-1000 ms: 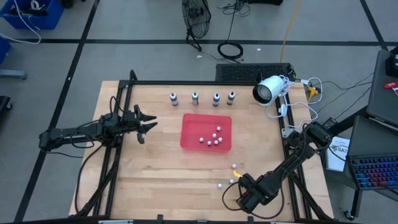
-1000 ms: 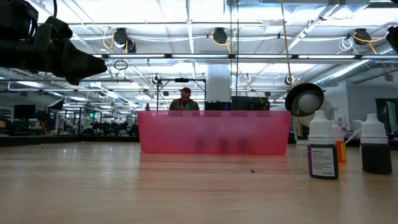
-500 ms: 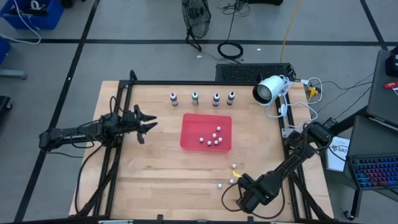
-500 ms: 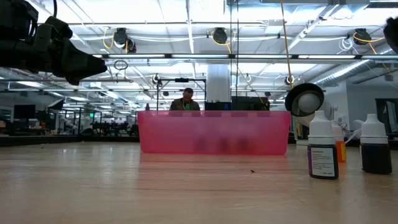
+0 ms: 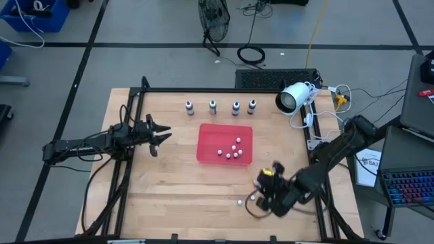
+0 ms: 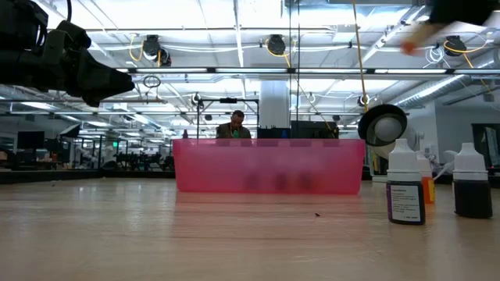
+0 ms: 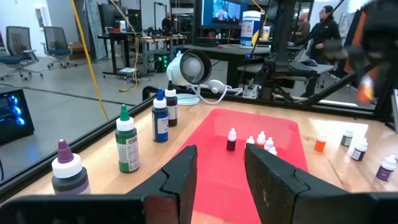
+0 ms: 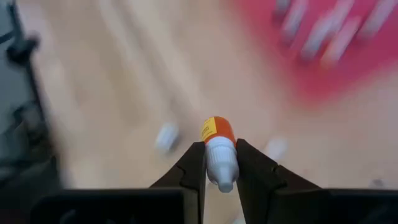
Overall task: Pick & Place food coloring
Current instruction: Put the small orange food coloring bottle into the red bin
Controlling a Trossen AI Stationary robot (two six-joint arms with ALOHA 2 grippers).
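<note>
Four food coloring bottles stand upright in a row near the table's far edge (image 5: 189, 106), (image 5: 212, 106), (image 5: 235, 107), (image 5: 251, 106); the left wrist view shows purple (image 7: 65, 174), green (image 7: 126, 146) and blue (image 7: 160, 121) tops. My left gripper (image 5: 159, 134) hovers open left of the red tray (image 5: 207, 152), its fingers (image 7: 186, 180) apart. My right gripper (image 5: 266, 179) is off the tray's near right corner, shut on a small orange bottle with a white cap (image 8: 217, 146). My right gripper pinches the small orange bottle by its white cap end (image 8: 221, 163) between its two fingers (image 8: 194, 168). The orange body (image 8: 217, 130) sticks out past the fingertips, in line with them. The bottle is lifted clear of the table.
Several small white-capped bottles stand inside the red tray (image 7: 261, 140). Four more (image 5: 239, 201) stand on the wood near the right gripper, (image 5: 252, 197). A white lamp (image 5: 291, 98) with cables sits at the far right corner. A black frame borders the table.
My right gripper has risen from near the table's near edge and swung toward the red tray, carrying the small orange bottle off the wood; its wrist view is blurred by the motion.
</note>
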